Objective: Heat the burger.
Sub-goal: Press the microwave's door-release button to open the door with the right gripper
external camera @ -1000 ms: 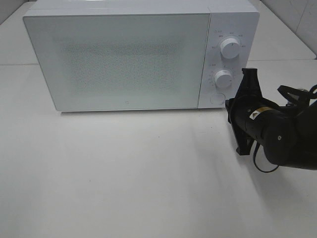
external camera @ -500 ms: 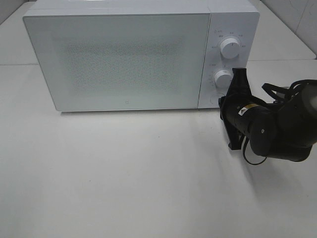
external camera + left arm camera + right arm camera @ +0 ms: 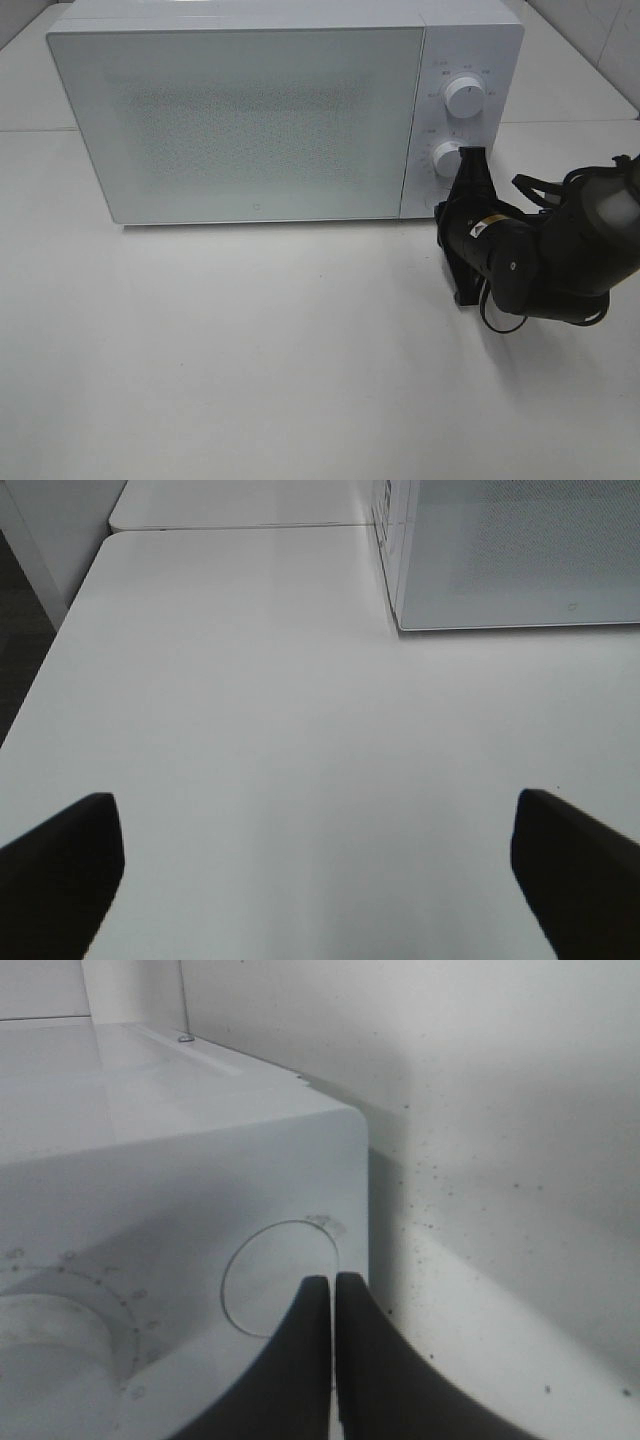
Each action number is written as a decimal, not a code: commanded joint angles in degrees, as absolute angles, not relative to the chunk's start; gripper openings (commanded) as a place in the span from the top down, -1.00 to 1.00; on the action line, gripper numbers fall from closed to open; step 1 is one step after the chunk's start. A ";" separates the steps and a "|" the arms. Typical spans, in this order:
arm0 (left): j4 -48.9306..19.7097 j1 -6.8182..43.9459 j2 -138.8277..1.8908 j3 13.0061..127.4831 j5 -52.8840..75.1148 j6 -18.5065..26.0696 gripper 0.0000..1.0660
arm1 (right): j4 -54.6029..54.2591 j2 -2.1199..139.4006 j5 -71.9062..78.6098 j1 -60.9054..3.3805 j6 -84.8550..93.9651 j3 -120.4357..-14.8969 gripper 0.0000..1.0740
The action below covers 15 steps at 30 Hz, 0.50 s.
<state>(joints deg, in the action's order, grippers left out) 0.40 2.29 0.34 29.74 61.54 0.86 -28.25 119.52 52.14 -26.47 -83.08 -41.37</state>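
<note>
**Exterior high view: right gripper [image 3: 333, 1288] closed at the microwave's control panel**

The white microwave [image 3: 250, 110] stands at 12 o'clock on the white table [image 3: 250, 380], and its frosted door [image 3: 235, 125] is closed. The right arm [image 3: 545, 260] comes in from 3 o'clock, with its black gripper against the front's 5 o'clock corner. It is at the right side of the lower knob [image 3: 447, 158], and the upper knob [image 3: 464, 96] sits at 12 o'clock from that.

In the right wrist view the two fingers are pressed together with nothing between them. Their tips lie in front of the round lower knob, beside the upper knob. Whether they touch the knob cannot be told.

In the left wrist view the left gripper [image 3: 320, 880] is spread wide and empty over bare table, with the microwave's corner ahead of it.

The burger shows in no view, so where it is cannot be told.
</note>
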 commanded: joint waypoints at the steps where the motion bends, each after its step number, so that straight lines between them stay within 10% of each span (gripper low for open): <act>1: 0.00 2.06 0.40 29.74 61.36 0.80 -0.84 | -27.39 119.46 52.20 -25.73 -82.33 -42.80 0.99; 15: 0.00 2.06 0.40 29.74 61.36 0.80 -0.84 | -25.44 119.46 52.02 -22.98 -81.70 -43.43 0.98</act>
<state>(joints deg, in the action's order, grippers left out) 0.40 2.29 0.34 29.74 61.54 0.86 -26.30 119.69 51.74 -23.20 -82.68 -42.91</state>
